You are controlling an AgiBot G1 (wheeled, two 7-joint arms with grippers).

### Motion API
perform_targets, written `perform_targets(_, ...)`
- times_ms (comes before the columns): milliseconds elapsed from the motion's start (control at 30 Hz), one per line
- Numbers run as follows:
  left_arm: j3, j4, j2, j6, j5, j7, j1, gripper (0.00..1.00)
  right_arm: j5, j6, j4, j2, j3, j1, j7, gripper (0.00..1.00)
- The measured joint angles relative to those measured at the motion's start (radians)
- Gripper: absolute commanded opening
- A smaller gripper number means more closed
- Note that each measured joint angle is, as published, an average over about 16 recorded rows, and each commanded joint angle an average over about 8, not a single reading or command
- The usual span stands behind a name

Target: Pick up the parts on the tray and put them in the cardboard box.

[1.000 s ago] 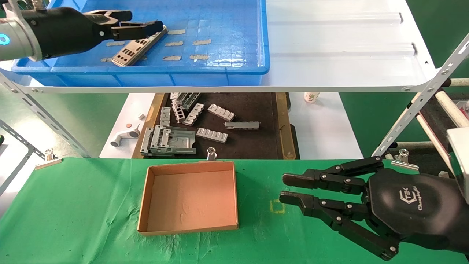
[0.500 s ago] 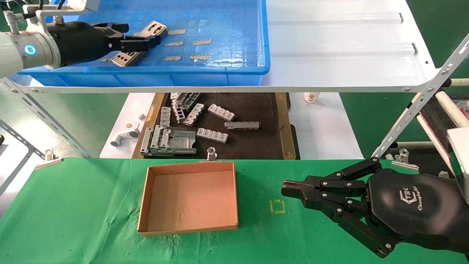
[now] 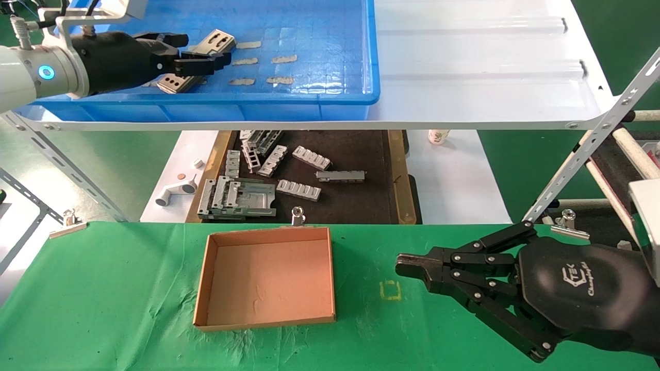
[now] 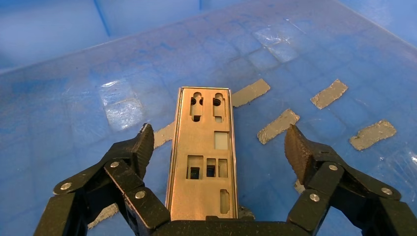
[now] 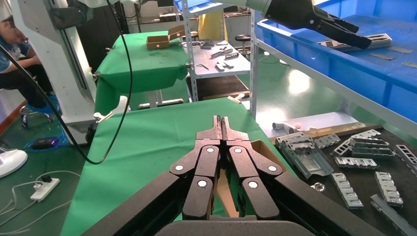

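L gripper [image 3: 203,54] is over the near-left part of the tray [image 3: 309,98], fingers [image 4: 135,152] spread wide apart, nothing pinched. Wrist cam: one part [image 4: 206,162] lies flat on the tray's grid floor right between the two fingers, neither tip touching it as far as I can see. Punched holes face up, long side running straight out from the gripper body. In the head view that part [image 3: 198,59] pokes out from under the gripper on both sides, angled, one end toward the tray's near wall, other end toward the far wall. Tan tape patches [image 3: 283,58] dot the floor just beside it.

R gripper [image 3: 405,268] sits above the green cloth [image 3: 103,309] near its right edge, fingers pressed together, holding nothing.

Cardboard box [image 3: 265,278] is on the cloth by the far edge, about mid-width, well apart from R gripper, nothing inside. Small yellow square mark [image 3: 390,290] between box and R gripper.

Below the shelf, grey brackets [image 3: 304,189] scattered on the black mat [image 3: 356,201].
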Motion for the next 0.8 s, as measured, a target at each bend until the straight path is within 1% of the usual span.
perform_targets(800,-0.004,0.026,0.008,-0.014,-0.005,0.047,-0.002,0.00,0.000,0.000,0.000,0.000,0.000,0.000,0.000,0.00)
